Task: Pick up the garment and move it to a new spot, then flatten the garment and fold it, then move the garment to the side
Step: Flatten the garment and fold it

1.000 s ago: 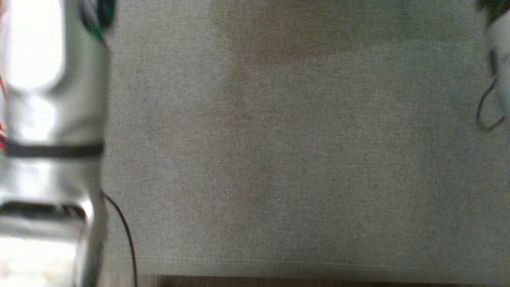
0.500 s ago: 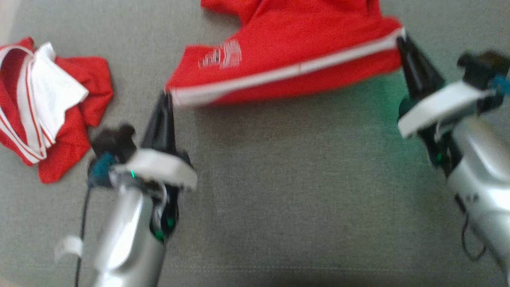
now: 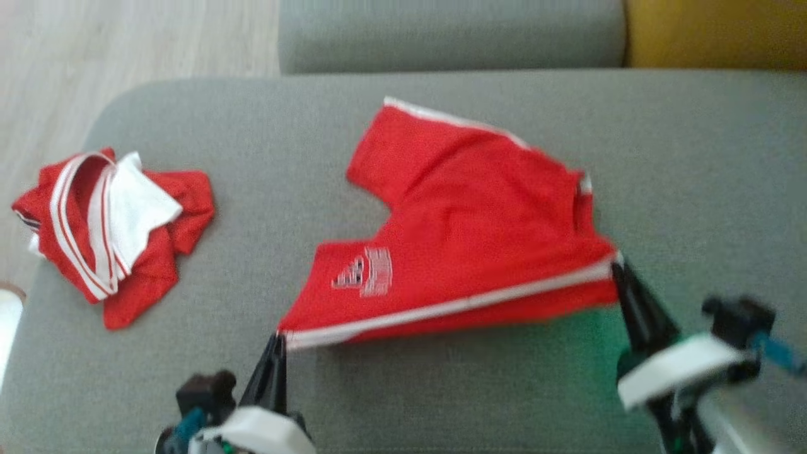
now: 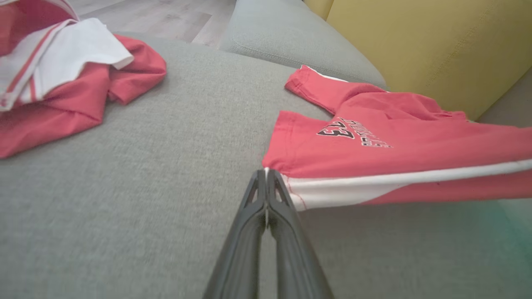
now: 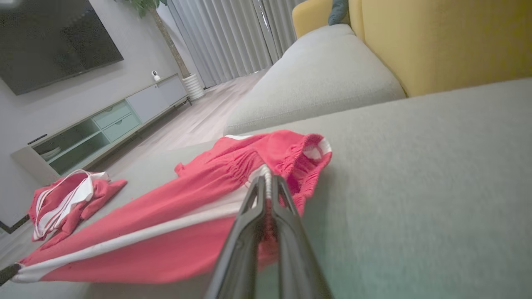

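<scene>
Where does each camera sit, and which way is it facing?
Head view: high on the head, looking down at the grey sofa seat and red shorts; left gripper and right gripper show, each shut on the shorts.
Left wrist view: low, looking along its own fingers across the seat toward the yellow backrest.
Right wrist view: low, looking along its own fingers toward the TV and curtains.
Shared: all three show the shorts and the crumpled red-and-white garment.
</scene>
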Robot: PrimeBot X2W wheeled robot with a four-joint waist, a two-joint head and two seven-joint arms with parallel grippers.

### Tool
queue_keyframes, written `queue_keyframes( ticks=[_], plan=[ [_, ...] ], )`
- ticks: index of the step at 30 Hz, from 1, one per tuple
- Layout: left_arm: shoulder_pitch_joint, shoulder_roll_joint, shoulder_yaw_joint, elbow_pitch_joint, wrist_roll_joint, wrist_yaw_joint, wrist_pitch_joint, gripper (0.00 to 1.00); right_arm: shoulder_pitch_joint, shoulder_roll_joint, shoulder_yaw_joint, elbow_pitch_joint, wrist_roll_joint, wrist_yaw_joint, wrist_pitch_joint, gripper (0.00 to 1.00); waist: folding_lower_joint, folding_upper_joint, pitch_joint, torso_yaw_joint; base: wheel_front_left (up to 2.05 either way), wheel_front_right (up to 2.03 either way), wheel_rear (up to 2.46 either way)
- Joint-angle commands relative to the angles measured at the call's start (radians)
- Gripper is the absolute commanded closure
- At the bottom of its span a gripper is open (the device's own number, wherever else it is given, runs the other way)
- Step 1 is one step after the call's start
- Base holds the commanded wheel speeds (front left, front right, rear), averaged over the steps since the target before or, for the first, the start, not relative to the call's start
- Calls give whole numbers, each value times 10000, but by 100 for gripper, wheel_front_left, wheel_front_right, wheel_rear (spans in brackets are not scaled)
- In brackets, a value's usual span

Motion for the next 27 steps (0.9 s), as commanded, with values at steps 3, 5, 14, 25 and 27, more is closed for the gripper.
queue_keyframes(
  ticks=[3,5,14,25,27],
  plan=[
    [290,176,604,-467,221,-55,-60,100,848,47,-307,-719,-319,65,-113,100,1,-1,-518,-45,0,0,0],
    [398,176,650,-523,248,-83,-60,100,1061,92,-371,-836,-366,65,-113,100,1,-1,-533,-57,0,0,0],
    [-997,179,942,-1040,1041,-678,-60,100,1438,807,-1171,-1645,-567,65,-113,100,1,-1,15,-619,0,0,0],
    [-6970,1345,-38,2439,1946,-1780,-19,100,-549,2484,-1960,-1066,-1331,65,-114,100,1,-1,2067,-1786,0,0,0],
    [-7716,1503,-375,3027,1856,-1816,79,100,-858,2645,-2125,-992,-1405,65,-114,100,1,-1,2384,-1971,0,0,0]
  ],
)
